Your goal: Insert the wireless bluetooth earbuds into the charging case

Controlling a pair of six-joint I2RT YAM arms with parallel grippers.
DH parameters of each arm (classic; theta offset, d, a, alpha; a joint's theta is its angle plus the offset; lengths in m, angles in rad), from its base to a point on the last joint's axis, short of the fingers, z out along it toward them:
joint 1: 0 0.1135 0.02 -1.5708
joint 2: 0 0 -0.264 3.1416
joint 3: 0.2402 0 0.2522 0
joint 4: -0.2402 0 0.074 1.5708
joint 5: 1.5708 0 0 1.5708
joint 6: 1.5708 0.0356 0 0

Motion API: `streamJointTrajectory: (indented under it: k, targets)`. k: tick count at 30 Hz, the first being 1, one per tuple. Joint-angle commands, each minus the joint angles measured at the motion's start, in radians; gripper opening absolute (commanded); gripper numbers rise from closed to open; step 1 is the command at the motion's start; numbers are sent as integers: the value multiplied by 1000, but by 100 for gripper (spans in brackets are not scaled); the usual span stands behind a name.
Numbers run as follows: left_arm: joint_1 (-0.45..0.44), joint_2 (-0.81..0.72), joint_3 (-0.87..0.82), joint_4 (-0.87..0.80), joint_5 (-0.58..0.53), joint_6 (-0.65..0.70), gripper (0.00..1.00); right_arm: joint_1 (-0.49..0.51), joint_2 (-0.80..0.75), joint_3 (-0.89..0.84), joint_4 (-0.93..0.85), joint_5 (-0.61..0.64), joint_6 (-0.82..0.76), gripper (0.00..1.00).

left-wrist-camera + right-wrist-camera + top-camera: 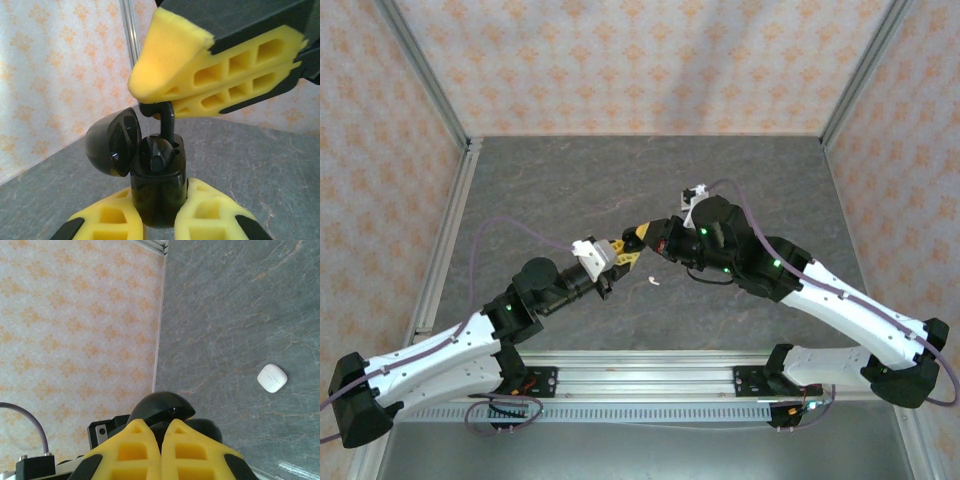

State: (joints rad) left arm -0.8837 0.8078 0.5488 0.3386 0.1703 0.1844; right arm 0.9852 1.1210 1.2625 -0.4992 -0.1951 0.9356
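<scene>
While open, one case (pixel 157 195), one earbud (pixel 167 124).

This is a robotics lab test cell, not a lived-in room. A grey stone-patterned desk (pixel 570 190) is boxed in on three sides by flat panels (pixel 620 60) papered with a repeating orange motif. The panels meet at bare aluminium posts (pixel 425 72) that slant in from the upper left and upper right of the top view. Along the bottom edge of that view, a white-and-black left arm (pixel 430 365) and right arm (pixel 850 305) are bolted to a slotted metal rail (pixel 650 375), and purple cables (pixel 515 221) loop from them over the desk.
</scene>
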Motion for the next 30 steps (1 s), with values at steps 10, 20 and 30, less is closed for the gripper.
streamJointTrajectory:
  k: [10, 20, 30]
  targets:
    - [-3, 8, 31, 105, -10, 7, 0, 3, 3, -68, -82, 17, 0, 4]
    - [-2, 17, 31, 101, -6, 6, 0, 3, -14, 35, -197, 121, -74, 27]
    - [-3, 13, 33, 80, 14, 6, 0, 3, -54, 64, -199, 138, -116, 37]
